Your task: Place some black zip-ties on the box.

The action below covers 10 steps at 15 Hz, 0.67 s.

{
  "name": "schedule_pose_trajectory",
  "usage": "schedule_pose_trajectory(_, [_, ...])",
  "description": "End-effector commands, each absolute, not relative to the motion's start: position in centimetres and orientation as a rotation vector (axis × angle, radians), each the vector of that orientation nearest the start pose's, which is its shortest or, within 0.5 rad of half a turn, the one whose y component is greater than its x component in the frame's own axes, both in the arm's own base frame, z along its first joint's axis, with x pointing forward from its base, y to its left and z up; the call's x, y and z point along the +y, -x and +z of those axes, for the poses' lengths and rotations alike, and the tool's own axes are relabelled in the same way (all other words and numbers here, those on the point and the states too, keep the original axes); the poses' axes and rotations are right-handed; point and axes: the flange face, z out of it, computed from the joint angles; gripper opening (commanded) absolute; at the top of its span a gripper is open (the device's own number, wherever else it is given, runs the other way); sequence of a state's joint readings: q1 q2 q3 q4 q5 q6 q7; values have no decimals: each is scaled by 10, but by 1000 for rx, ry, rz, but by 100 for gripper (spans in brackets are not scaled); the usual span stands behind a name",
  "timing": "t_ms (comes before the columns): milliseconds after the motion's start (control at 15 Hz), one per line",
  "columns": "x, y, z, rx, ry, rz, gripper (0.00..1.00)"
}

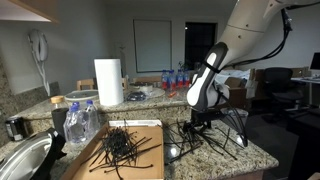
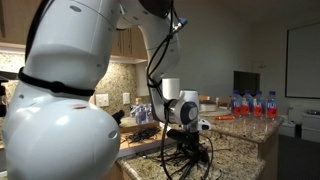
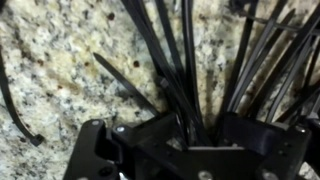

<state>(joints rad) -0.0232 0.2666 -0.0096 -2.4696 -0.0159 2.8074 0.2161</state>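
**Desk:** What sits nearest the lens?

**Photographer:** In the wrist view, the gripper point(image 3: 180, 135) fills the bottom edge. Its jaws stand partly open on either side of a bunch of loose zip-ties point(image 3: 185, 85), which fan toward the top of the frame over the granite counter point(image 3: 60, 70). No pinch shows: the ties run through the gap rather than being clamped.

**Desk:** Why that pose?

**Photographer:** Judging by the task, it sits low and straddles the bunch so that closing would gather several ties where they cross, not a single strand.

**Desk:** Where does that pile lie in the wider picture?

**Photographer:** In an exterior view the arm drops from the upper right, and the gripper point(image 1: 203, 115) meets the pile right of centre, low in the frame. Just beside it, toward the lower left, lies the flat cardboard box point(image 1: 146, 170) with a tangle of zip-ties point(image 1: 122, 148) spread across its top. Part of the job looks done, and the counter pile appears to be the stock for another load.

**Desk:** Why is the box so near?

**Photographer:** Likely for a short carry. Thin ties slip and snag, and a long swing could shed them.

**Desk:** And farther back?

**Photographer:** A paper towel roll point(image 1: 108, 82) stands to the upper left of the box. Bottles point(image 1: 175, 77) line the rear centre, well apart from the work.
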Motion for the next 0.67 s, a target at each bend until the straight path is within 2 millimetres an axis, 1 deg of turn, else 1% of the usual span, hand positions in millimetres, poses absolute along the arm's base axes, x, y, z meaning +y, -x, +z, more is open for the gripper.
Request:
schedule_pose_trajectory(0, [-15, -480, 183, 306, 3135, 15, 27])
schedule_pose_trajectory(133, [-14, -484, 194, 270, 3187, 92, 13])
schedule_pose_trajectory(200, [-12, -486, 204, 241, 3217, 108, 8])
schedule_pose_trajectory(267, [-11, -488, 210, 207, 3241, 126, 2])
schedule_pose_trajectory(333, [-11, -490, 217, 188, 3277, 141, 44])
schedule_pose_trajectory(400, [-10, -492, 221, 169, 3306, 167, 41])
schedule_pose_trajectory(467, [-9, -493, 220, 154, 3341, 203, 42])
schedule_pose_trajectory(533, [-8, -494, 221, 135, 3364, 227, 47])
schedule_pose_trajectory(600, [-5, -494, 219, 117, 3379, 248, 54])
